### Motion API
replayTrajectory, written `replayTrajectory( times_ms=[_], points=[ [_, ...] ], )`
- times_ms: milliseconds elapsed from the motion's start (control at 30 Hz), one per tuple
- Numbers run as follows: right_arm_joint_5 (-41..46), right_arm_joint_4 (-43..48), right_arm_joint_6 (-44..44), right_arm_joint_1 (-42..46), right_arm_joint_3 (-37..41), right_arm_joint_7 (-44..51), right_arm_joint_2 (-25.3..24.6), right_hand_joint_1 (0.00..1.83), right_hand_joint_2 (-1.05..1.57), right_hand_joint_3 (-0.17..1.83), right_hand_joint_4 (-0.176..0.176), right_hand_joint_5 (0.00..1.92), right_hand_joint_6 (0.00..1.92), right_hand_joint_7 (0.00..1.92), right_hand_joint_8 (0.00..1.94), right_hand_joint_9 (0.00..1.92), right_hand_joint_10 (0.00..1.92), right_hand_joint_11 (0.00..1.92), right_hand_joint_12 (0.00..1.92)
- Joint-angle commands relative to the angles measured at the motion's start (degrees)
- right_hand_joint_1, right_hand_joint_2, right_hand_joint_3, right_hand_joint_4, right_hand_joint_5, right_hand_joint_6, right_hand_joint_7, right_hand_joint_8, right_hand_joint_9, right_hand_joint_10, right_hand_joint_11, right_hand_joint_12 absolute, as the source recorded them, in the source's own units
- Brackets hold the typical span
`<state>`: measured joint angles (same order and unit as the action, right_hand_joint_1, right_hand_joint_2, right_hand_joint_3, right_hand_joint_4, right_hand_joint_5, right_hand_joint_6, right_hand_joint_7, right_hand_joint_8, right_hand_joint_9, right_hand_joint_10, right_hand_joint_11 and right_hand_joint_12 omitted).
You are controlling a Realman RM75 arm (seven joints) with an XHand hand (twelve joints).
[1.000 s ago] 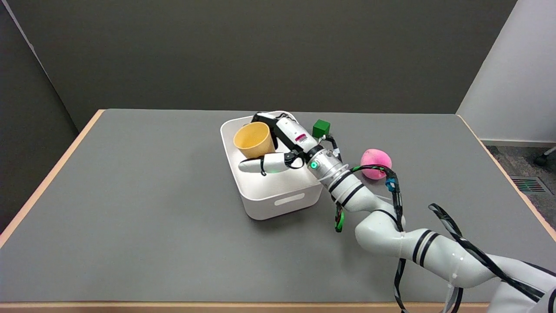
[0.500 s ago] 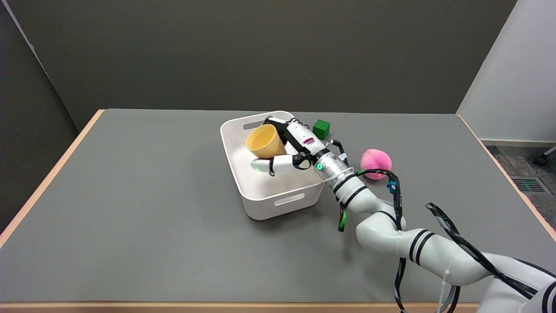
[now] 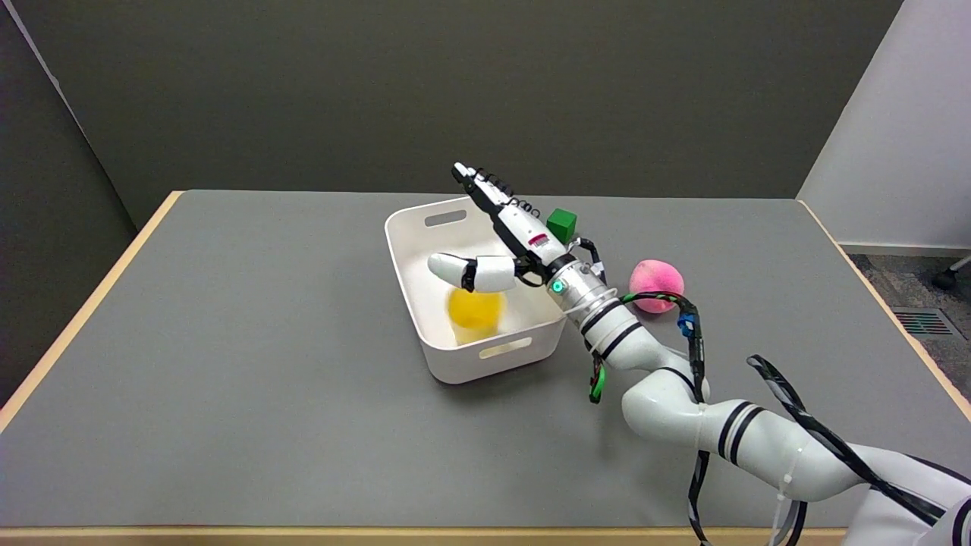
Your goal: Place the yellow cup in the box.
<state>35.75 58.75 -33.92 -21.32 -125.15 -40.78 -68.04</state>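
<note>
Yellow cup in box; right hand spread, empty.

Yellow cup inside the white box, which stood on the grey table; the table's edges were trimmed in pale wood. The right hand was white with black segments and a green light at its wrist. A green cube and a pink ball lay toward the table's right edge. Arm white, banded in black.
</note>
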Motion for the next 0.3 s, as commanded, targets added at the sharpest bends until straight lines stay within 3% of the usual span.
replayTrajectory(
  times_ms=[33, 300],
  points=[
    [1.0, 7.9, -4.6, 4.9, 2.3, -0.1, 1.1, 0.53, 0.53, 0.62, 0.046, 0.0, 0.0, 0.0, 0.0, 0.0, 0.0, 0.0, 0.0],
    [6.4, 9.8, -17.0, 10.9, 2.9, -0.1, 2.5, 0.5, 0.54, 0.64, 0.036, 0.0, 0.0, 0.0, 0.0, 0.0, 0.0, 0.0, 0.0]
  ],
)
